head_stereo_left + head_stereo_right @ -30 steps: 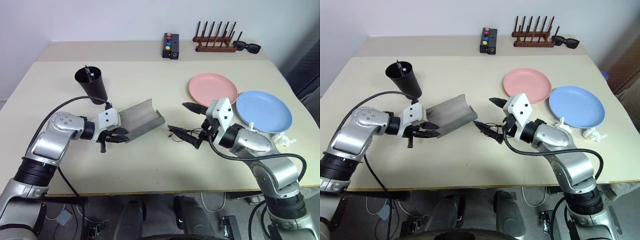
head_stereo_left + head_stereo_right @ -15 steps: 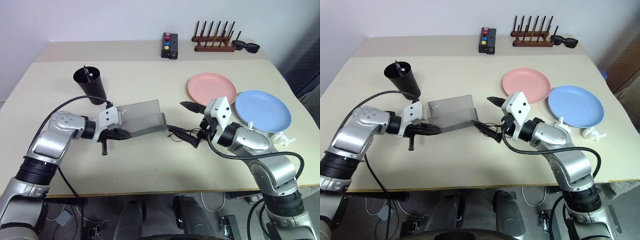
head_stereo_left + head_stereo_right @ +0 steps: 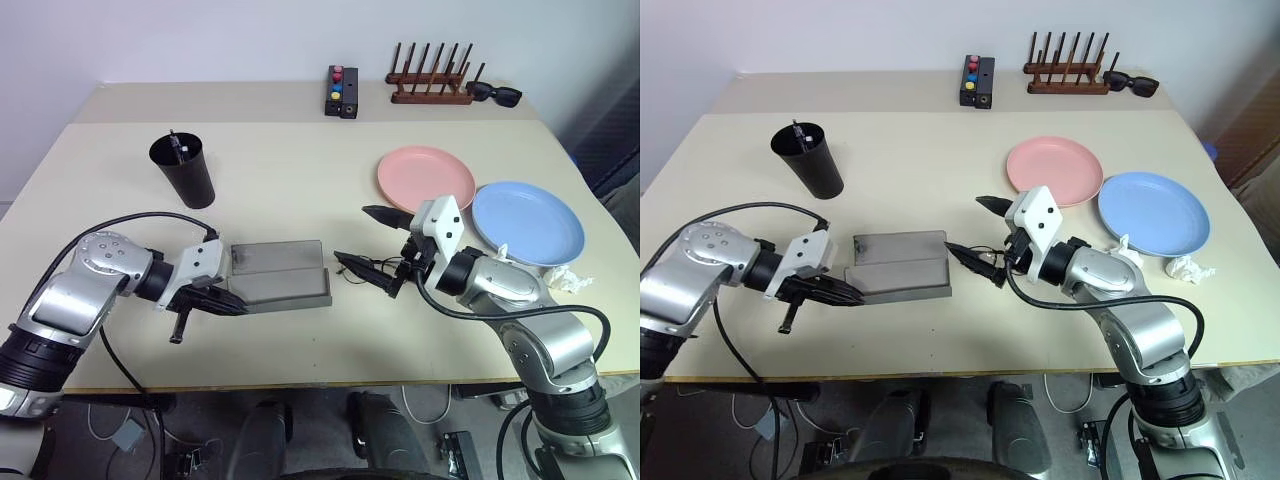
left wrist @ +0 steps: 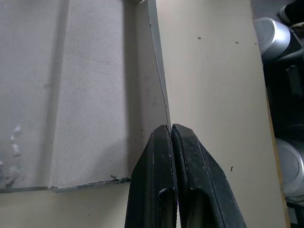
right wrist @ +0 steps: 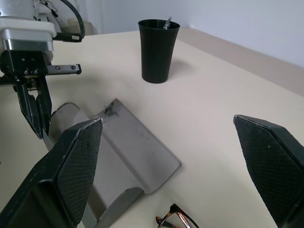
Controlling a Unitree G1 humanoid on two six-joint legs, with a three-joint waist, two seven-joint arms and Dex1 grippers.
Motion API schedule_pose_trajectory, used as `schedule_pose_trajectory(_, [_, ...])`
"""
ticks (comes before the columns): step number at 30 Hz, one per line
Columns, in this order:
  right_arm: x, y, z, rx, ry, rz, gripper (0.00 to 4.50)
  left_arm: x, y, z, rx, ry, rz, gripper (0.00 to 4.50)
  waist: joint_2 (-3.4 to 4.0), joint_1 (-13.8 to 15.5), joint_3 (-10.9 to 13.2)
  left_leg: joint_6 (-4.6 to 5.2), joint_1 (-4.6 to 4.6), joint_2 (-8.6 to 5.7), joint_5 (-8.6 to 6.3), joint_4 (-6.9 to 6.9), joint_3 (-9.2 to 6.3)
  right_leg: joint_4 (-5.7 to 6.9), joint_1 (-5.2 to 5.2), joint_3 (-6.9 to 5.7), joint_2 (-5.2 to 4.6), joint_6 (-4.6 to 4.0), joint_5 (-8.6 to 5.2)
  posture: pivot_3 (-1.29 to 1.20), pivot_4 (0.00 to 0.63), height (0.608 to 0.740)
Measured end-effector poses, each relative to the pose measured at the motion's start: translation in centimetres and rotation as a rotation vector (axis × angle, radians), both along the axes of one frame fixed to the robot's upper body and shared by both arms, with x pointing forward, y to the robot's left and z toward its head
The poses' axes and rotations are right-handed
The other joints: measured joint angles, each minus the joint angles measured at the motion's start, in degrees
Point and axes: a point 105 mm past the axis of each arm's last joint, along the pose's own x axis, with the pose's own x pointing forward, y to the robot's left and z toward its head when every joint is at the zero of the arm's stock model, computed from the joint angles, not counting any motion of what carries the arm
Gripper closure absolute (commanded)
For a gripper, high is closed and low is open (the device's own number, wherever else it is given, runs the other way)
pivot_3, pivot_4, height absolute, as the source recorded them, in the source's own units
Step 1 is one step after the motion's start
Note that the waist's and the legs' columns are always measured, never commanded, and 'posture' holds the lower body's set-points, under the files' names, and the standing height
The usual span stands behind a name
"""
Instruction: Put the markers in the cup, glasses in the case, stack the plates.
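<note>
My left gripper (image 3: 212, 303) pinches the open case's (image 3: 278, 284) edge — hold it flat while my spread right gripper (image 3: 378, 250) takes the glasses (image 3: 357, 270).

In the head view the case (image 3: 275, 274) lies open and flat on the bench (image 3: 300, 175), left of centre. The glasses (image 3: 362, 268) lie just right of it, at the centre. The cup (image 3: 183, 170) stands in the upper left with a marker (image 3: 174, 144) in it. The two plates (image 3: 426, 178) lie side by side at the right. At the top a rack (image 3: 430, 90), sunglasses (image 3: 494, 94) and a small box (image 3: 342, 91) stand in a row.
</note>
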Motion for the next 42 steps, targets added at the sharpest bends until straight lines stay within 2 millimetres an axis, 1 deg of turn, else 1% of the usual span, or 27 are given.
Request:
schedule_pose_trajectory(1, [0.0,0.0,0.0,-0.001,0.0,0.0,0.0,0.0,0.0,0.0,0.003,-0.002,0.001,4.47,0.0,-0.04,0.0,0.0,0.0,0.0,0.0,0.0,0.0,0.0,0.0,0.0,0.01,0.0,0.0,0.0,0.15,0.735])
schedule_pose_trajectory(4, [0.0,0.0,0.0,-0.001,0.001,0.0,0.0,0.2,0.0,-0.2,0.005,-0.01,0.008,3.66,0.0,-0.05,0.0,0.0,0.0,0.0,0.0,0.0,0.0,0.0,0.0,0.0,0.01,0.0,0.0,0.0,0.15,0.735])
schedule_pose_trajectory(8, [0.0,0.0,0.0,-0.004,0.002,0.003,0.0,0.5,0.0,-0.4,-0.002,-0.019,0.02,1.62,0.0,-0.05,0.0,0.0,0.0,0.0,0.0,0.0,0.0,0.0,0.0,0.0,0.01,0.0,0.0,0.0,0.15,0.735])
schedule_pose_trajectory(11, [0.0,-0.1,-0.1,-0.012,0.003,0.005,0.0,0.6,-0.1,-0.3,-0.023,-0.023,0.03,1.62,0.0,-0.04,0.0,0.0,0.0,0.0,0.0,0.0,0.0,0.0,0.0,0.0,0.0,0.0,0.0,0.0,0.15,0.735])
schedule_pose_trajectory(15, [0.0,-0.6,-0.2,-0.052,-0.002,0.001,0.0,1.0,-0.2,0.9,-0.079,-0.033,0.056,1.62,0.0,-0.02,0.0,0.0,0.0,0.0,0.0,0.0,0.0,0.0,0.0,0.0,0.0,0.0,0.0,0.0,0.15,0.735])
schedule_pose_trajectory(16, [0.1,-1.1,-0.3,-0.099,-0.014,-0.01,0.0,1.3,-0.3,1.5,-0.113,-0.04,0.072,1.62,0.01,0.03,0.01,0.0,0.0,0.0,0.0,0.01,0.01,0.0,0.0,0.0,-0.01,0.01,0.0,0.0,0.15,0.735])
schedule_pose_trajectory(18, [1.0,-2.9,-1.2,-0.252,-0.033,-0.058,0.0,2.1,-0.4,3.4,-0.195,-0.082,0.122,1.62,0.0,0.14,0.01,0.0,0.0,-0.03,0.0,0.04,0.03,-0.03,0.02,0.0,-0.04,0.01,0.0,0.0,0.15,0.735])
schedule_pose_trajectory(19, [1.5,-4.0,-1.7,-0.321,-0.036,-0.087,0.0,2.5,-0.2,4.3,-0.227,-0.105,0.154,1.62,-0.02,0.08,0.0,0.0,0.0,-0.04,0.0,0.03,0.03,-0.05,0.02,0.0,-0.04,0.01,0.0,0.0,0.15,0.735])
schedule_pose_trajectory(20, [1.8,-4.7,-2.1,-0.368,-0.038,-0.102,0.0,2.7,0.1,5.1,-0.255,-0.123,0.183,1.62,-0.02,0.01,0.0,0.0,0.0,-0.04,0.0,0.02,0.04,-0.05,0.02,0.0,-0.04,0.01,0.0,0.0,0.15,0.735])
schedule_pose_trajectory(22, [2.2,-5.1,-3.1,-0.421,-0.039,-0.098,0.0,3.1,0.2,6.4,-0.325,-0.153,0.238,1.62,-0.02,-0.36,0.0,0.01,0.02,-0.01,0.0,-0.05,0.05,-0.05,-0.01,0.01,0.02,0.12,0.06,0.0,0.15,0.735])
schedule_pose_trajectory(24, [2.4,-5.0,-3.8,-0.464,-0.05,-0.074,0.53,3.1,0.2,6.9,-0.381,-0.16,0.282,1.57,-0.01,-0.64,0.01,0.0,0.03,0.01,0.0,-0.07,0.04,-0.03,-0.03,0.01,0.04,0.16,0.08,0.0,0.15,0.735])
schedule_pose_trajectory(25, [2.6,-5.0,-4.0,-0.485,-0.058,-0.07,0.85,3.1,0.2,6.9,-0.393,-0.159,0.303,1.57,-0.01,-0.77,0.01,0.0,0.02,0.02,0.0,-0.07,0.03,-0.02,-0.03,0.01,0.03,0.16,0.09,0.0,0.15,0.735])
schedule_pose_trajectory(27, [2.9,-5.0,-4.5,-0.539,-0.085,-0.053,1.82,2.6,0.9,6.1,-0.389,-0.163,0.359,1.57,-0.01,-1.35,0.01,0.0,0.02,0.02,0.0,-0.09,0.05,-0.03,-0.02,0.03,0.0,0.17,0.09,0.0,0.15,0.735])
schedule_pose_trajectory(30, [3.1,-5.1,-4.9,-0.584,-0.094,-0.028,1.82,1.2,1.8,3.7,-0.325,-0.154,0.402,1.57,-0.01,-1.67,0.01,0.01,0.03,0.03,-0.01,-0.11,0.06,-0.04,-0.03,0.05,-0.03,0.16,0.09,0.0,0.15,0.735])
schedule_pose_trajectory(32, [3.3,-4.9,-5.0,-0.6,-0.102,-0.014,1.82,0.5,2.4,2.7,-0.301,-0.166,0.413,1.57,-0.01,-1.47,0.01,0.0,0.04,0.04,0.0,-0.1,0.04,-0.03,-0.03,0.03,-0.03,0.05,0.04,0.0,0.15,0.735])
schedule_pose_trajectory(37, [3.6,-4.4,-4.9,-0.634,-0.134,0.017,1.82,-0.7,2.7,2.8,-0.315,-0.209,0.387,1.57,-0.01,-0.76,0.01,0.0,0.04,0.05,0.0,-0.04,0.06,-0.05,0.01,0.04,-0.1,-0.03,-0.01,0.0,0.15,0.735])
schedule_pose_trajectory(40, [3.7,-4.1,-5.5,-0.673,-0.143,0.036,1.82,-1.2,2.6,2.4,-0.327,-0.231,0.359,1.57,-0.01,-0.78,0.01,0.0,0.03,0.05,0.0,-0.05,0.08,-0.07,0.0,0.04,-0.1,-0.03,-0.01,0.0,0.15,0.735])
schedule_pose_trajectory(42, [3.8,-4.0,-5.9,-0.679,-0.136,0.037,1.82,-1.3,2.3,2.6,-0.347,-0.256,0.343,1.57,-0.01,-0.57,0.01,0.0,0.03,0.04,0.0,-0.05,0.08,-0.06,0.0,0.04,-0.1,-0.04,0.0,0.0,0.15,0.735])
